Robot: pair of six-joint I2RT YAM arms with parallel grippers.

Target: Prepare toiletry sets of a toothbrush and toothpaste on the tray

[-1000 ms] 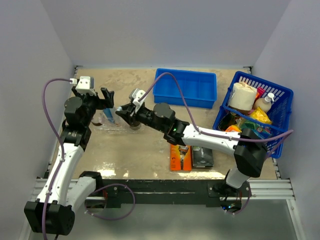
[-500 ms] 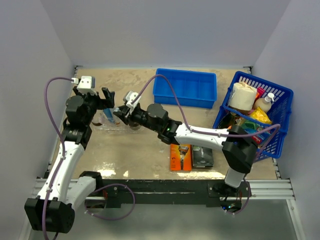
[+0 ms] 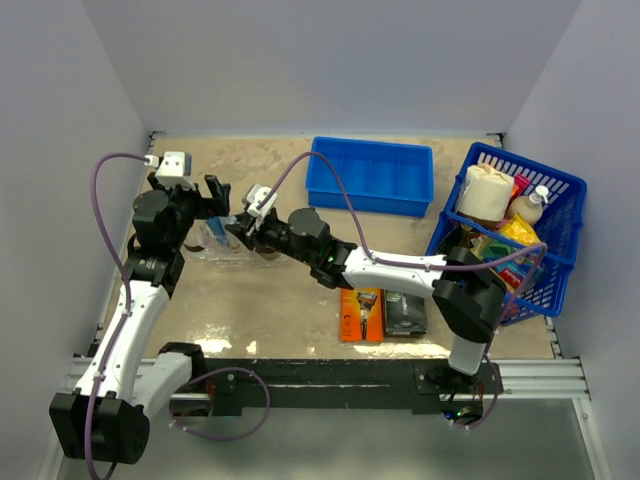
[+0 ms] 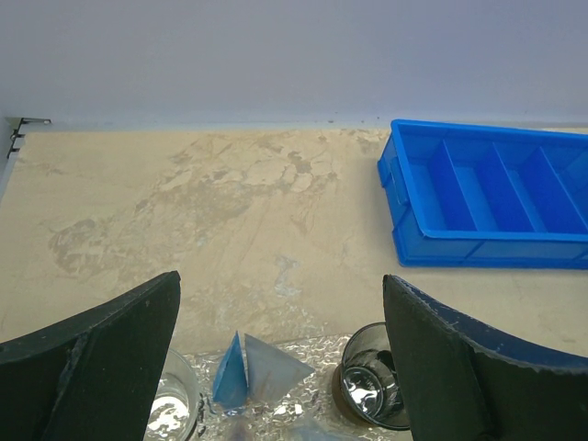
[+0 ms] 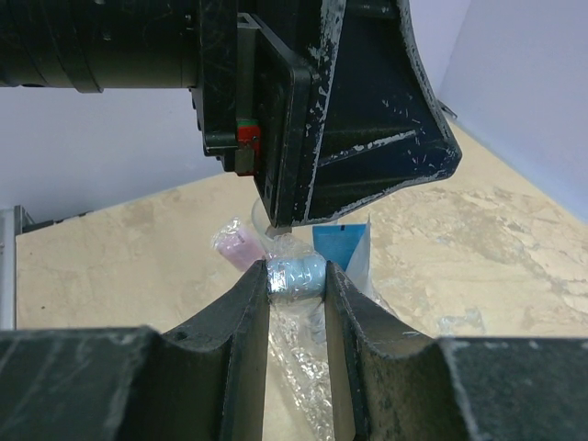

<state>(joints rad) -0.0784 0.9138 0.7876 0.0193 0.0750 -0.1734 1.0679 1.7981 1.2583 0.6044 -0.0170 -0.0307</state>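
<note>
Right gripper pinches the wrapped toothbrush by its pale blue end. A pink tip shows toward 11 o'clock in the wrist view, so its long axis likely runs ahead of the fingers. The tray lies just below, at the table's 9 o'clock, with the toothpaste standing between two cups. Left gripper hovers spread wide and empty at the right one's 10 o'clock. The set-down falls to the right arm.

1. Bright, even overhead light is recorded in all views.
2. Shadows are kept soft and faint.
3. White glare is noted on the mottled beige table at its near edge.
</note>
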